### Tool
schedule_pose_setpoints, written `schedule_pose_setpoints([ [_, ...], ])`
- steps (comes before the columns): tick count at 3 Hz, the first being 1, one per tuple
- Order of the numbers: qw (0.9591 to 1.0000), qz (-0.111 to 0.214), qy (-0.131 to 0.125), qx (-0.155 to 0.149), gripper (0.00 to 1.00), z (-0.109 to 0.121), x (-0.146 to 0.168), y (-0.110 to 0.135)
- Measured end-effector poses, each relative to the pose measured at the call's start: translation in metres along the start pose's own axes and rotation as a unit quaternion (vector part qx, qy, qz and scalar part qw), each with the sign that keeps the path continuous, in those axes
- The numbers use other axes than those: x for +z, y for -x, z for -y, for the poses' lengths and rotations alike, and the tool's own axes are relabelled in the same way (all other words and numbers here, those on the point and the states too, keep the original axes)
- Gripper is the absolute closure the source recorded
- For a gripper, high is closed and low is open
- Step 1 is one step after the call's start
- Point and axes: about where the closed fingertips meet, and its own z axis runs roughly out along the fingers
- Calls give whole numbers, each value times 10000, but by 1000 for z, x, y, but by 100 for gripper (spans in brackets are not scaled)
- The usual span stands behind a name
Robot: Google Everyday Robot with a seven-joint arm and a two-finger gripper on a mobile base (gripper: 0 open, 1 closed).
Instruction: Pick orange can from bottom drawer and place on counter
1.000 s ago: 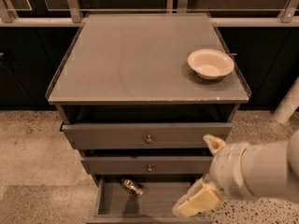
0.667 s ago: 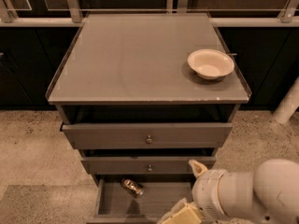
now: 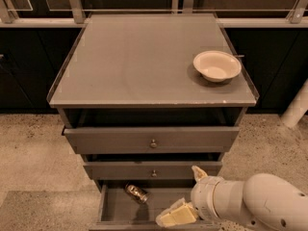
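The can point(image 3: 136, 193) lies on its side in the bottom drawer point(image 3: 115, 211), near the back and left of the middle, its shiny end turned toward the front right. The drawer is pulled out and the can is the only thing to be seen on its grey floor. Nothing touches the can.

Compared with the frame a little earlier, the can has not moved. The hand point(image 3: 174, 216) has shifted left, from the drawer's right side toward its middle, and now sits nearer the can, though they are not touching. A second ago it was higher and further right, level with the middle drawer's front.

The hand now hangs low over the front part of the bottom drawer, to the right of the can and nearer the camera. It points left and slightly down. It is wide open. The thick white arm point(image 3: 260, 203) enters from the lower right corner and runs nearly level toward the left, covering the drawer's right end.

Above, the two wider drawers point(image 3: 192, 138) are each slightly out, the top one more than the second. The counter point(image 3: 139, 57) carries a cream bowl point(image 3: 217, 66) near its right edge, in the same place as before.
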Motion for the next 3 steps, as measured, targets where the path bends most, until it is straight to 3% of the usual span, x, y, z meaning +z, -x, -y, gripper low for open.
schedule_pose_setpoints([
  [1,9999,86,5,111,0,1,9,-7],
  [2,9981,502,-95,334,0,10,35,-18],
  [3,9925,1018,-480,469,0,43,65,-22],
])
